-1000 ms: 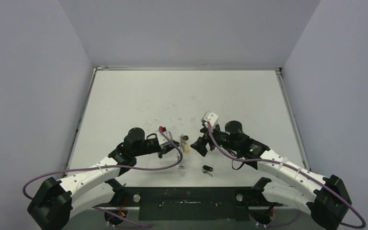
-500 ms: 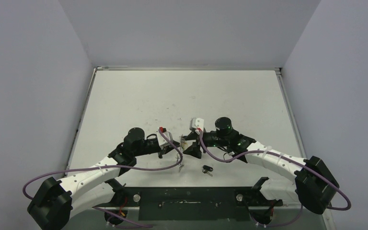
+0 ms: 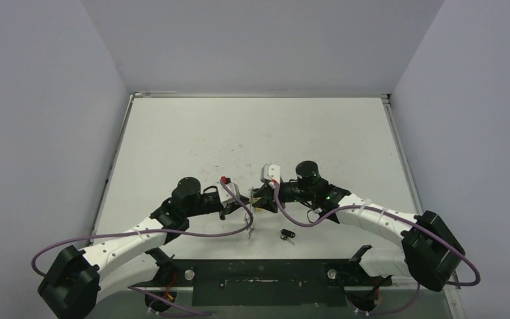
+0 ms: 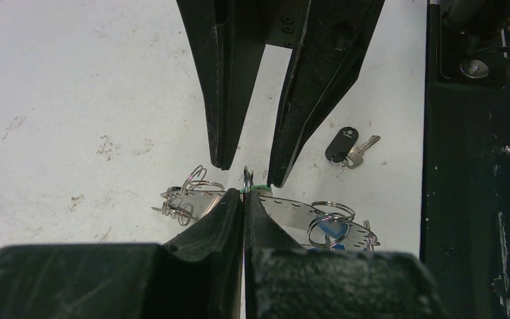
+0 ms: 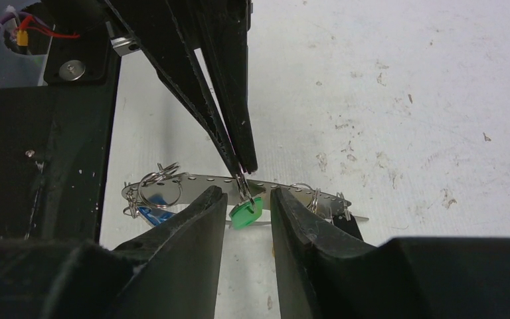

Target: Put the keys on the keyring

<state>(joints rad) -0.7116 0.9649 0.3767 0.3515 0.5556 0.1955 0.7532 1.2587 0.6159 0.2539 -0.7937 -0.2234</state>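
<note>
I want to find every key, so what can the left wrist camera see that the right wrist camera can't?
Only the left wrist view shows the black key lying alone on the table. Only the right wrist view shows red wires in its corner, and the green key head plainly; the other catches only a green sliver. Both show the holed silvery keyring strip, a blue key by it, the shut left gripper pinching the green key's ring, and the right gripper open around it.

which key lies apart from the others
The black-headed silver key, alone on the table; the green-headed key and blue-headed key sit at the metal strip.
</note>
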